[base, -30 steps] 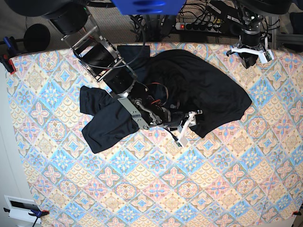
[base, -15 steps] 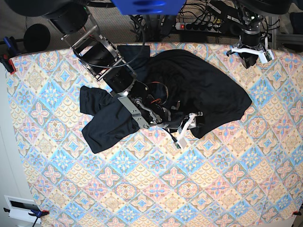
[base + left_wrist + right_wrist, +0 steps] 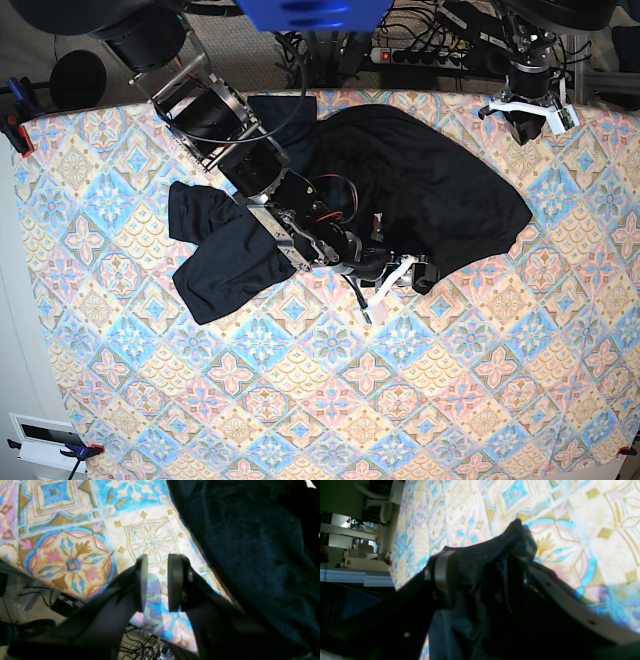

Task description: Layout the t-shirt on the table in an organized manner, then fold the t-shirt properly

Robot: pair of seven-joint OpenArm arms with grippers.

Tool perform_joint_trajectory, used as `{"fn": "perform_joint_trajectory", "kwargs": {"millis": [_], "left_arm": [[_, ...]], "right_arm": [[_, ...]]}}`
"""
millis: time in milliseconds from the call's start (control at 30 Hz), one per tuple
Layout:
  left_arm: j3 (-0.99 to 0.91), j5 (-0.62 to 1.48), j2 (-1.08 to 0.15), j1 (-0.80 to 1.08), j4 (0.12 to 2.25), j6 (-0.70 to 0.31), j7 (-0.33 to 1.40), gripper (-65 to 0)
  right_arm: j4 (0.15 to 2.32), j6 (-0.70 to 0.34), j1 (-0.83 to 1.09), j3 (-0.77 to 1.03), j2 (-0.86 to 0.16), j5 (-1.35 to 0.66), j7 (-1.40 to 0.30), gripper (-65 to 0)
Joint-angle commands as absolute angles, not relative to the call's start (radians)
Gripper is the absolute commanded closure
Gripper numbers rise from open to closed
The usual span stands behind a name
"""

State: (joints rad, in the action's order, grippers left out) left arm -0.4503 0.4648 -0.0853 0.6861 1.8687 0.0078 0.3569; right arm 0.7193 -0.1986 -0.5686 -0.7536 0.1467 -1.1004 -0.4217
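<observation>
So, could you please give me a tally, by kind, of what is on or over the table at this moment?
Black t-shirt: 1
Robot hands: 2, the right hand with t-shirt fabric between its fingers, the left hand near the far table edge, holding nothing
Total: 3

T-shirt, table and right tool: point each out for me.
t-shirt (image 3: 440, 190), base view, on the broad crumpled body.
table (image 3: 420, 400), base view, on bare patterned cloth in front.
right tool (image 3: 480, 585), right wrist view, between its fingertips, where black fabric is bunched.
</observation>
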Motion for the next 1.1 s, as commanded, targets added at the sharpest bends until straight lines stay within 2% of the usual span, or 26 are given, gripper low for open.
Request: {"fn": "perform_joint_trajectory", "kwargs": {"millis": [0, 333, 700, 800, 933, 967, 1067], "left_arm": [[-0.453, 0.469, -0.090, 0.691, 1.882, 0.005, 0.338, -13.5], [-0.453, 0.470, -0.090, 0.688, 1.848, 0.005, 0.338, -13.5], [-0.453, 0.470, -0.090, 0.679, 1.848, 0.005, 0.338, -13.5], [-0.453, 0.470, -0.090, 0.679, 1.848, 0.005, 0.338, -13.5], [-0.453, 0.470, -0.090, 0.677, 1.848, 0.005, 0.338, -13.5], [-0.453, 0.470, -0.090, 0.677, 1.848, 0.005, 0.338, -13.5], [-0.453, 0.475, -0.090, 0.674, 1.848, 0.004, 0.338, -13.5]], "right_arm": [[0.731, -0.214, -0.599, -0.753, 0.157, -1.113, -0.404, -29.6], [0.621, -0.214, -0.599, -0.754, 0.157, -1.109, -0.403, -29.6], [0.621, -0.214, -0.599, -0.754, 0.157, -1.109, -0.403, -29.3], [0.621, -0.214, -0.599, -0.754, 0.157, -1.109, -0.403, -22.0], [0.621, -0.214, -0.599, -0.754, 0.157, -1.109, -0.389, -2.9], [0.619, -0.214, -0.599, -0.754, 0.157, -1.109, -0.375, -0.4], [0.619, -0.214, -0.599, -0.756, 0.157, -1.109, -0.364, 0.0]]}}
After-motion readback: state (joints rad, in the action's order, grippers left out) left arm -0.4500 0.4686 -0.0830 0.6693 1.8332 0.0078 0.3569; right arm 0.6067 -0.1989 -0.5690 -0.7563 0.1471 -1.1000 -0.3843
